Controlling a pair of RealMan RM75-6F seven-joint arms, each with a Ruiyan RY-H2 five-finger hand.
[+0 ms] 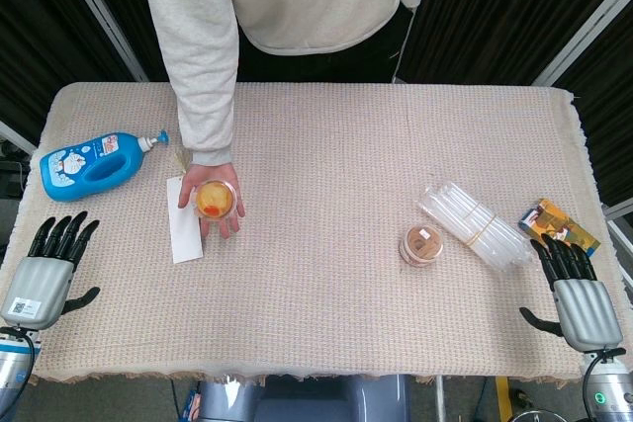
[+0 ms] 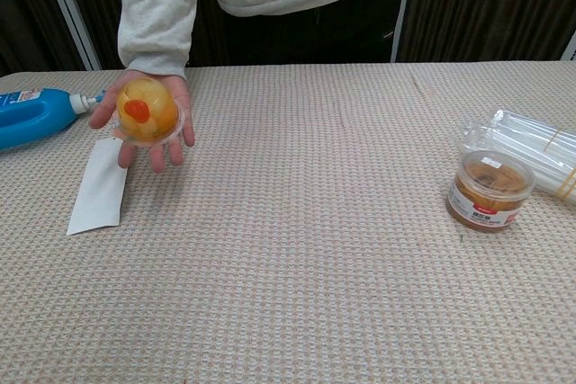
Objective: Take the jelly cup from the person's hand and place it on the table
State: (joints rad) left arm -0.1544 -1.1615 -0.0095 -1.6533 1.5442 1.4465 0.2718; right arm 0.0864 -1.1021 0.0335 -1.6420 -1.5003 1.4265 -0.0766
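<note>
A clear jelly cup with yellow and red fruit lies in the person's upturned palm, held above the table at the left. The chest view shows the same jelly cup resting on the person's hand. My left hand is raised above the table's front left edge, fingers apart and holding nothing, well short of the cup. At the front right edge my right hand is also open and empty. Neither hand appears in the chest view.
A blue detergent bottle lies at the far left. A white paper slip sits under the person's hand. A small clear-lidded jar, a bundle of clear tubes and an orange packet lie at the right.
</note>
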